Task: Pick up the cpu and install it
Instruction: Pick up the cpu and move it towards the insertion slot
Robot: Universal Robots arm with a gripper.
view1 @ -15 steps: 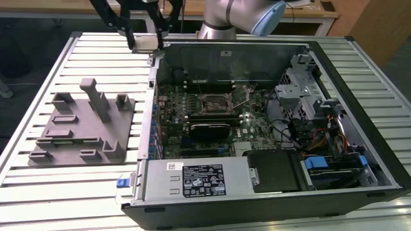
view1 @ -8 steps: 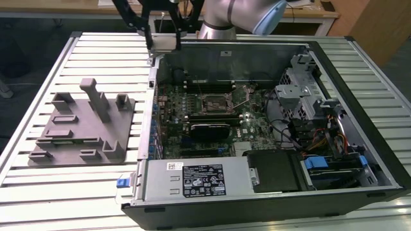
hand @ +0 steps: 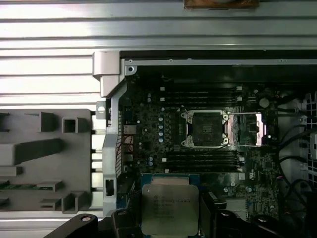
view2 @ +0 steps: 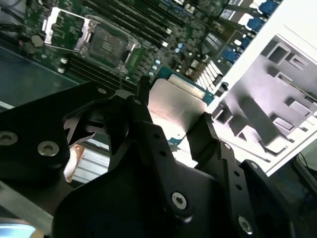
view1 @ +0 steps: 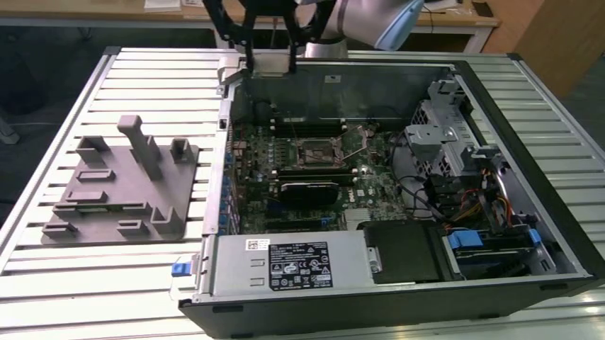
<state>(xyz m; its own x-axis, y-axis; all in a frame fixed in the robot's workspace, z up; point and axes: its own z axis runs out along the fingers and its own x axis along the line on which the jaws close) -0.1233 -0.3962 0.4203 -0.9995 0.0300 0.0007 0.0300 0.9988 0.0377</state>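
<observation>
Pale metal table [view1: 104, 283] of long parallel slats, ribbed from edge to edge, bright with glare along the ridges in the exterior view. Same table [hand: 198, 29] in the first wrist view, banded light and grey. Beyond the far edge, a light wooden desk [view1: 95, 10] running across the back, with 2 white legs [view1: 487, 35] in sight. At the exterior view's right, a brown wooden panel [view1: 557, 39]. At the exterior view's left, dark floor [view1: 38, 71], dim beside the lit slats.

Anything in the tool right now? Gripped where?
Yes. The tool holds the cpu, pinched by two opposite side edges with the silver top left bare. The cpu is apart from the empty socket.
</observation>
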